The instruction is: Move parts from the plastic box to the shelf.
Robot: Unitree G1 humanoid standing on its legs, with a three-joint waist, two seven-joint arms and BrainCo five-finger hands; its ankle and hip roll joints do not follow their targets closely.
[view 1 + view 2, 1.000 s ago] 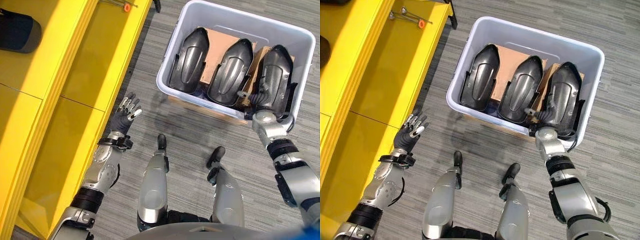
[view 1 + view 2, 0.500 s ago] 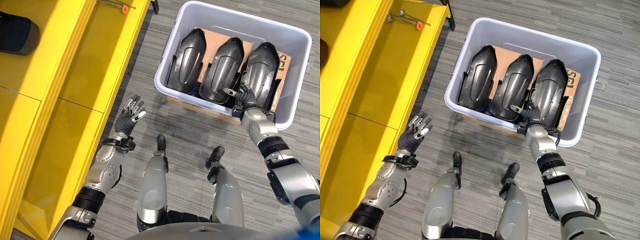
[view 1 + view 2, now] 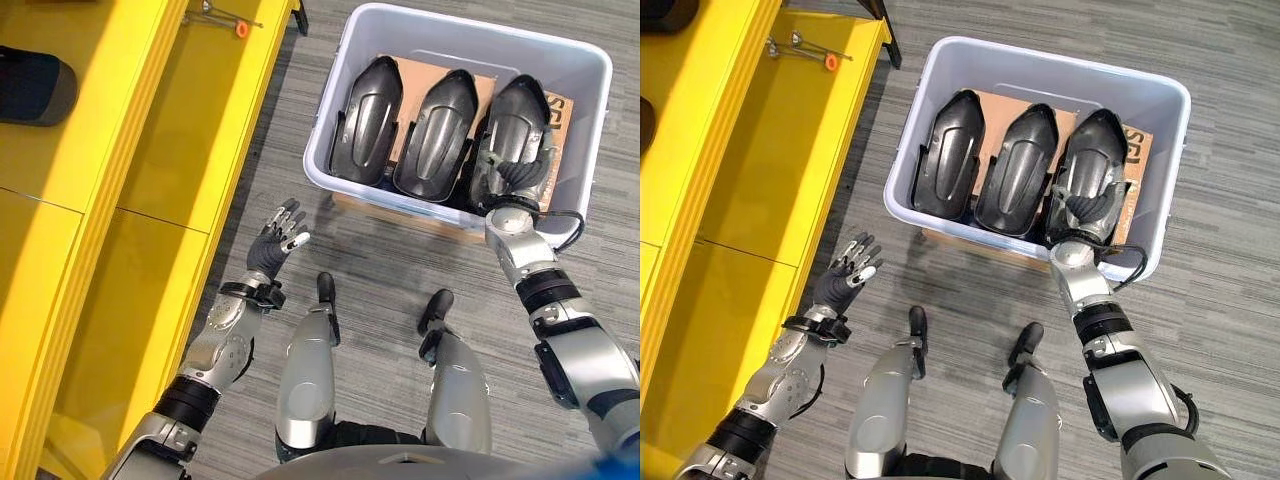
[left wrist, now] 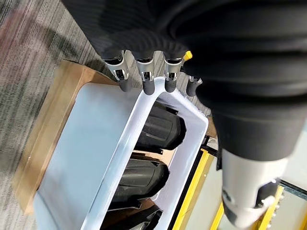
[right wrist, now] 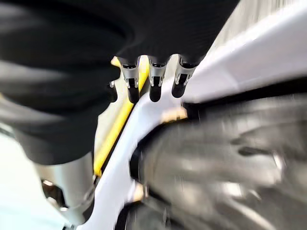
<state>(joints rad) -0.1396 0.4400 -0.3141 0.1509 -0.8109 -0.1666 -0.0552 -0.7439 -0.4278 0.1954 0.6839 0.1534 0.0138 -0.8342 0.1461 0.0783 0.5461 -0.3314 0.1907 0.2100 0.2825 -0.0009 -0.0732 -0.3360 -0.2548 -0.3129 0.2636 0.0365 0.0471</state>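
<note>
Bright, even; R wrist view blurred

The floor (image 3: 390, 270) was grey carpet with a fine striped weave, filling the centre and right of the frame. Yellow furniture (image 3: 130, 180) with flat panels and stepped edges ran down the left side. A dark rounded object (image 3: 35, 85) sat at upper left. Lighting was even and bright.
</note>
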